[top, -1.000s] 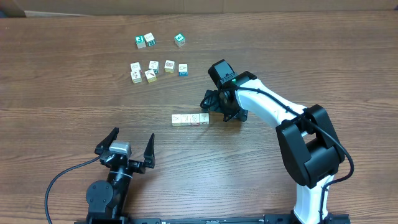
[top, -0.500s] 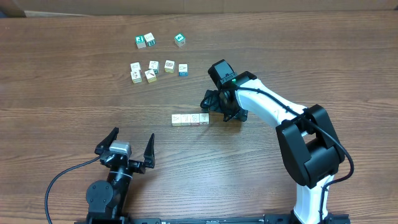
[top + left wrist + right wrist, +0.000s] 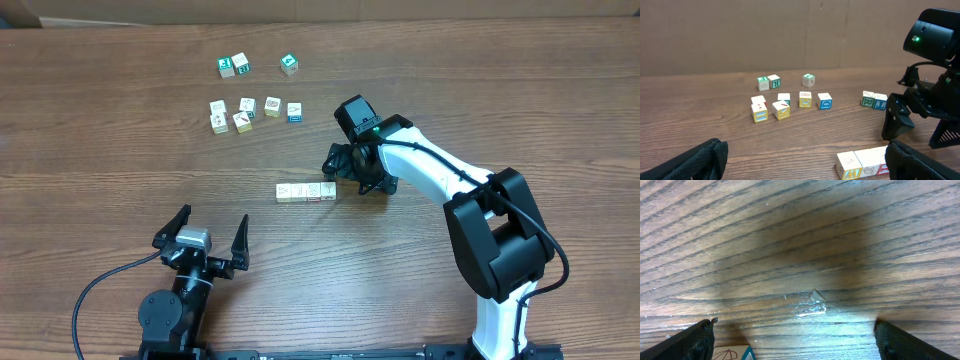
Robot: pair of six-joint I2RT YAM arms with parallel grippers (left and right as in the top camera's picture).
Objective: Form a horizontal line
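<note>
Four-cube row: the horizontal line lies flat on the wooden surface, cream-white cubes edge to edge, one with reddish print. One end sits just beside the right end effector. Whether they touch, I cannot tell.
Right end effector: fingers spread wide apart with nothing between them, low over bare wood. A corner of the row shows beside one finger at the bottom edge of the wrist view.
Left end effector: fingers apart and empty, well apart from the row, which lies ahead of it toward its right finger.
Loose cubes: scattered beyond the row from the left end effector, showing green, blue and yellow faces.
</note>
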